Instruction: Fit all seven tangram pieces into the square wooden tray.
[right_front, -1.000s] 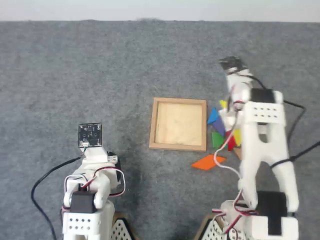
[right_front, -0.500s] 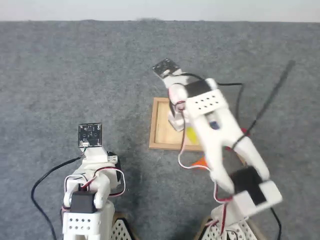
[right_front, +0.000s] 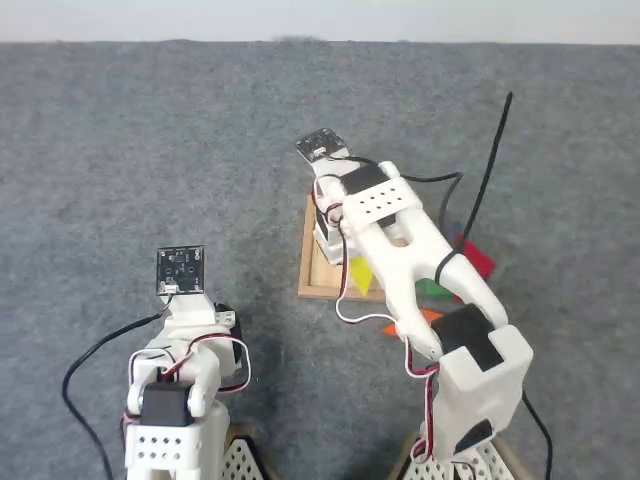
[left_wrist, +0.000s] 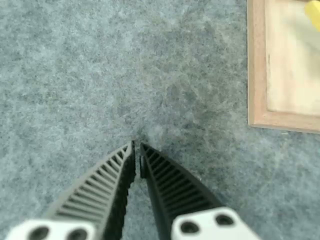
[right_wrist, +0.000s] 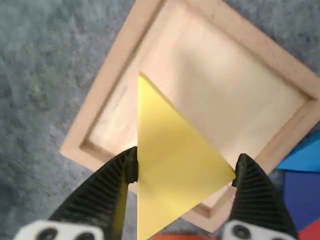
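Holding yellow triangle (right_wrist: 170, 160) in right gripper (right_wrist: 186, 167) over tray (right_wrist: 115, 70) (blue pieces (right_wrist: 302, 152) beside it); left gripper (left_wrist: 136, 146) clenched, empty, over mat (left_wrist: 75, 75).

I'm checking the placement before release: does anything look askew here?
The yellow triangle in the right gripper hangs over the square wooden tray with its edges skewed to the walls, one corner overhanging the rim.

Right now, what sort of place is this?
Probably a robotics test bench: a felt-covered table, the left arm and right arm side by side, and a yellow triangle held over a wooden tray.
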